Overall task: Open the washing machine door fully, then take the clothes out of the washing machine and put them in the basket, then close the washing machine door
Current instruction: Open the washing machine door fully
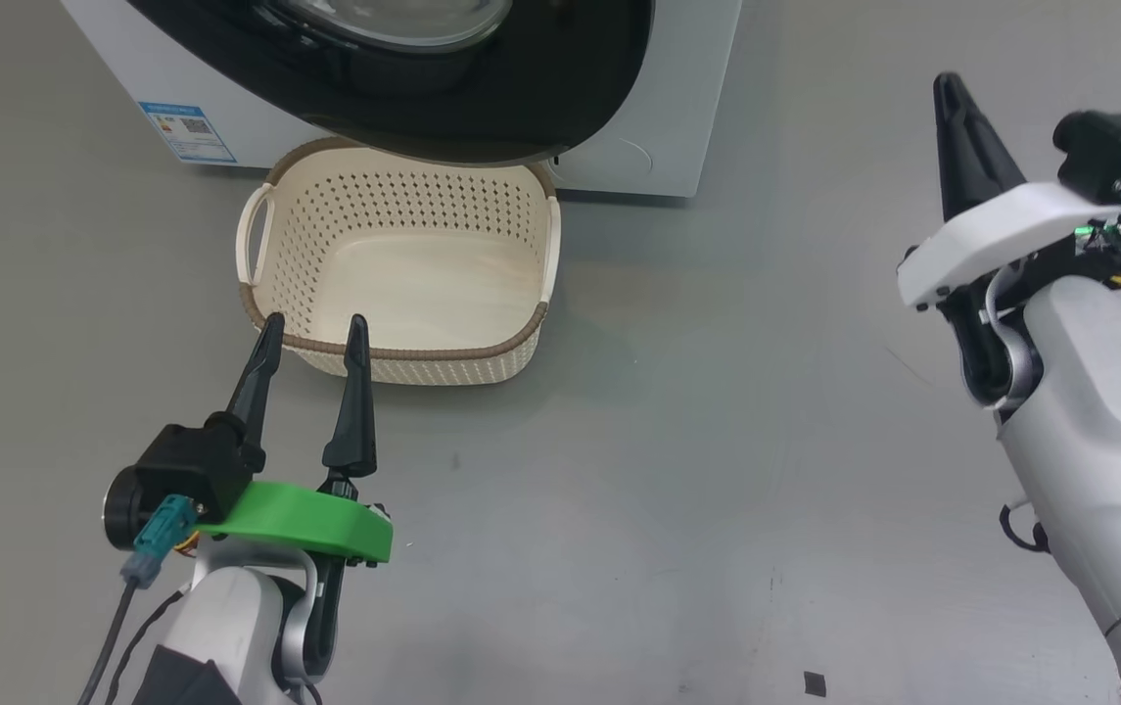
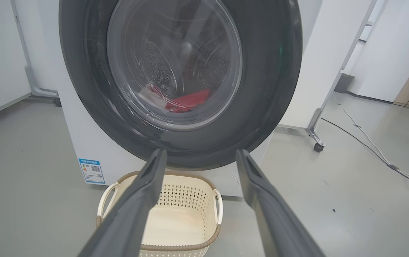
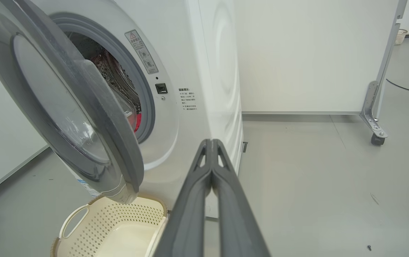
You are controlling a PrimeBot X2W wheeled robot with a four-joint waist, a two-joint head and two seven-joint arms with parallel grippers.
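The washing machine [image 1: 677, 117] stands at the top of the head view, white, with its black-rimmed door [image 1: 482, 108] swung partly out over the cream basket [image 1: 403, 350]. Nothing lies in the basket. Seen from the right wrist, the door [image 3: 65, 107] stands ajar from the drum opening, where a strip of red clothes [image 3: 137, 123] shows. Through the door glass [image 2: 179, 82] the red and white clothes [image 2: 186, 101] lie low in the drum. My left gripper [image 1: 313, 328] is open just before the basket's near rim. My right gripper [image 1: 947, 83] is shut on nothing, off to the machine's right.
A white partition on castors [image 3: 374, 117] stands right of the machine, and a cable [image 2: 368, 142] runs across the grey floor there. A blue label [image 1: 186, 130] marks the machine's lower left. A small dark scrap [image 1: 815, 682] lies on the floor near me.
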